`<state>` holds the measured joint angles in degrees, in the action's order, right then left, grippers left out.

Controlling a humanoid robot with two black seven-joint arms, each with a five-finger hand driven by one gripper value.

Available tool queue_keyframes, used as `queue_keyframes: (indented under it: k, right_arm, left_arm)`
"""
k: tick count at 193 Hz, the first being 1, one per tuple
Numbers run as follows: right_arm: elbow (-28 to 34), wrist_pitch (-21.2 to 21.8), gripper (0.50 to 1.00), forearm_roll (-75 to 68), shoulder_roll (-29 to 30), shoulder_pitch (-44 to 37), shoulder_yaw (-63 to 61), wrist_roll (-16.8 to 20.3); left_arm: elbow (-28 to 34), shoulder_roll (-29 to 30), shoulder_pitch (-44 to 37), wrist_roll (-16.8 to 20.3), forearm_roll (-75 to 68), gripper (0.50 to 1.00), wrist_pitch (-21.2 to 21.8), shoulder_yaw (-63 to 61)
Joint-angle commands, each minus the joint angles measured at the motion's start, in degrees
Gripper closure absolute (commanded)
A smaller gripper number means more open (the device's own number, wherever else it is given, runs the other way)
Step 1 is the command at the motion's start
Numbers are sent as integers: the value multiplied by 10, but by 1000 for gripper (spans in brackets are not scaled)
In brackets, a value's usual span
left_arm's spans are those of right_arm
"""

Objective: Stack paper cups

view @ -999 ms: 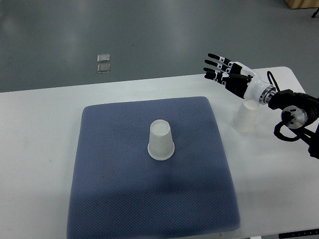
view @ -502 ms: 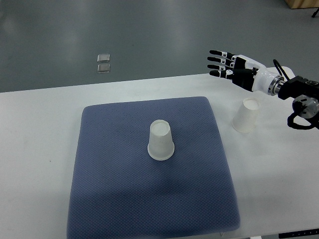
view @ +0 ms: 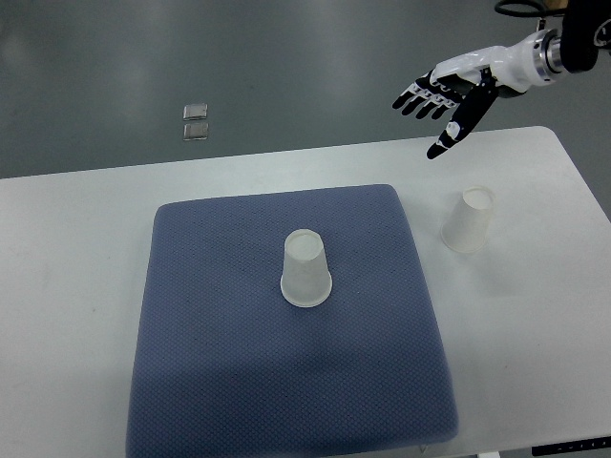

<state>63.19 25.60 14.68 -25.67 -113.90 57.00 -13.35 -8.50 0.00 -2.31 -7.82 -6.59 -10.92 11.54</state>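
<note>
Two white paper cups stand upside down. One cup sits near the middle of the blue mat. The other cup stands on the white table just right of the mat. My right hand hangs high above the table's far edge, up and left of the second cup, fingers spread and holding nothing. Its arm comes in from the upper right corner.
Two small clear squares lie on the grey floor beyond the table. The mat's right edge runs close to the second cup.
My right hand has risen and pulled back toward the upper right, away from the cup beside the mat. Both cups have stayed where they were.
</note>
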Motion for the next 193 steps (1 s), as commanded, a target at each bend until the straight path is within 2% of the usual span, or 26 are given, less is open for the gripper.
queue_keyframes:
  k: [1,20,47,73,106,134,157,170,193]
  right_arm:
    - [33,7,576,42,63,-67,73,0]
    - [79,30,576,80,98,-123,107,-1]
    - [127,65,576,109,105,-186,124,-2]
    - [150,86,576,106,82,-230,122,-4]
    - [153,78,576,89,39,-257,122,0]
    - [149,32,576,88,14,-235,129,2]
    - [129,-67,579,63,10,-166,123,16]
    - [113,-108,579,19,12,-128,126,24]
    - [91,-136,579,-21,19,-75,127,27]
  left_arm:
    - [0,0,0,0,0,500,-1,0]
    - [-4,0,-1,0,0,500,-1,0]
    - [-5,0,-1,-1,0,500,-1,-1]
    - [-7,0,-1,0,0,500,-1,-2]
    - [-12,0,-1,-1,0,500,-1,-2]
    - [-12,0,-4,-1,0,500,-1,-2]
    - [-11,0,-4,-1,0,500,0,-2]
    - [-11,0,-4,-1,0,500,0,-2]
    - [-10,0,-5,-1,0,500,0,-1]
